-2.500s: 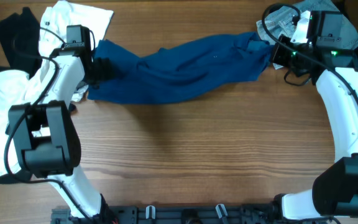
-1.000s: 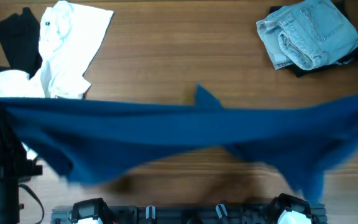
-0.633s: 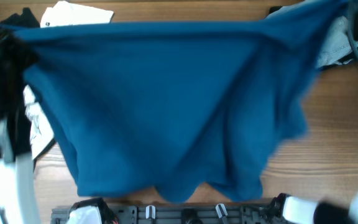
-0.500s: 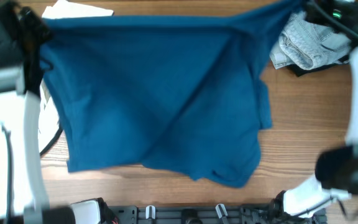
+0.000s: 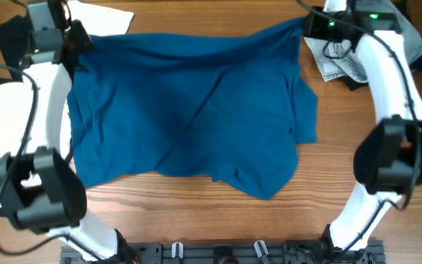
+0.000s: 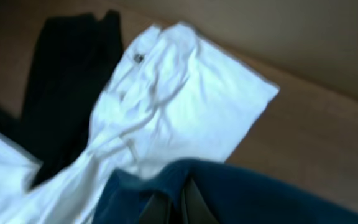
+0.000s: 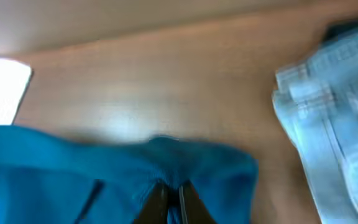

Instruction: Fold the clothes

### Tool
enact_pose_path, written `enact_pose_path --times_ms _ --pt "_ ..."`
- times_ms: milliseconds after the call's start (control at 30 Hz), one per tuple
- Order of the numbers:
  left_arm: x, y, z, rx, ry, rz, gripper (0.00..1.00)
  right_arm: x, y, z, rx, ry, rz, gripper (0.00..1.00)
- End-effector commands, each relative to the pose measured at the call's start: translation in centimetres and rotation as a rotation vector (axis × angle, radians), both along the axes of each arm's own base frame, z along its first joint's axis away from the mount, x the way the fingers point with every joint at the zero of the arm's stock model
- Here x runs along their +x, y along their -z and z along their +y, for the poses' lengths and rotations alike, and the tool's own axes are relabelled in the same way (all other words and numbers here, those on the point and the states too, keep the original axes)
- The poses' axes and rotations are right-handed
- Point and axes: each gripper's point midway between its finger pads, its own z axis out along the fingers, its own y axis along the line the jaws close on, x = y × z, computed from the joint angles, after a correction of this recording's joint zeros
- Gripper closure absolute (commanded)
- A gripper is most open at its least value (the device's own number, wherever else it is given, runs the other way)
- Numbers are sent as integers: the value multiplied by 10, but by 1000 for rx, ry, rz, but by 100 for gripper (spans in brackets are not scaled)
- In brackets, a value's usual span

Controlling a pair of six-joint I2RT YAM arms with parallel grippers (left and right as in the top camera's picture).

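The clothes (image 5: 189,110), one large deep-blue garment, hang from both raised grippers over the middle of the table, with a diagonal crease and a ragged near hem. My left gripper (image 5: 75,45) is shut on its far left corner. My right gripper (image 5: 305,26) is shut on its far right corner. In the left wrist view the dark fingers (image 6: 160,208) pinch a bunched fold of the blue cloth (image 6: 260,199). In the right wrist view the gripper (image 7: 172,185) is shut on a raised peak of the blue cloth (image 7: 73,174).
White T-shirts (image 5: 2,139) and a black garment (image 5: 12,37) lie at the far left; the white shirt (image 6: 173,106) sits just beyond the left gripper. Pale denim jeans (image 5: 343,64) lie at the far right, close to the right gripper (image 7: 334,118). A rail (image 5: 218,253) runs along the front edge.
The garment hung stretched between both grippers, swung up and over toward the far side, and now hangs spread over the table. Both arms have moved to the far edge, still gripping the corners.
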Motion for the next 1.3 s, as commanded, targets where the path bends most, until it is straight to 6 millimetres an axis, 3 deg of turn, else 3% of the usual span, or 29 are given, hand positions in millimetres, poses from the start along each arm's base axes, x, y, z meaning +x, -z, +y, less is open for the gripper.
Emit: enact_pose_path --times_ms 0,67,200,300,367,400,433,467,533,567,600,667,767,867,900,967,1100,1167,1267 --pt "-36 -17 6 5 -8 68 96 -28 -25 -14 -77 -24 19 96" --pt "-57 6 4 -17 -11 195 96 -56 5 -16 -95 -29 162 96" --pt "-89 40 9 -34 -38 354 93 -86 47 -16 -93 -31 314 96" --pt "-98 57 7 -42 -37 396 84 -101 67 -21 -123 -19 385 95" --pt "-100 61 6 -47 -35 407 67 -110 72 -27 -153 -7 424 94" --pt "-104 64 5 -51 -35 425 32 -118 75 -36 -206 17 462 83" --pt "-108 66 4 -53 -35 442 9 -124 77 -41 -231 24 489 59" --pt "-109 66 4 -54 -34 446 1 -127 77 -40 -230 22 504 50" --pt "-107 60 5 -51 -35 431 0 -131 77 -40 -228 20 518 28" --pt "-107 44 5 -48 -35 410 0 -130 72 -40 -223 33 510 19" --pt "-108 28 4 -44 -35 388 0 -127 61 -41 -218 49 491 16" --pt "-118 -19 -6 -81 -20 313 0 -125 16 -36 -194 47 406 13" --pt "-172 -72 -35 -285 -125 214 0 -156 -55 -38 -184 141 288 13" --pt "-225 -82 -46 -352 -218 256 0 -185 -97 -20 -89 140 210 11" --pt "-244 -74 -49 -404 -301 285 0 -198 -98 -16 -87 128 235 11" --pt "-260 -51 -51 -436 -376 314 0 -208 -87 -10 -94 101 290 11" --pt "-300 51 -38 -440 -624 383 0 -217 -46 12 -115 12 379 13" --pt "-315 103 -36 -470 -716 407 0 -221 -32 36 -123 -108 376 15" --pt "-320 140 -29 -485 -763 386 1 -223 -12 58 -137 -177 382 15"
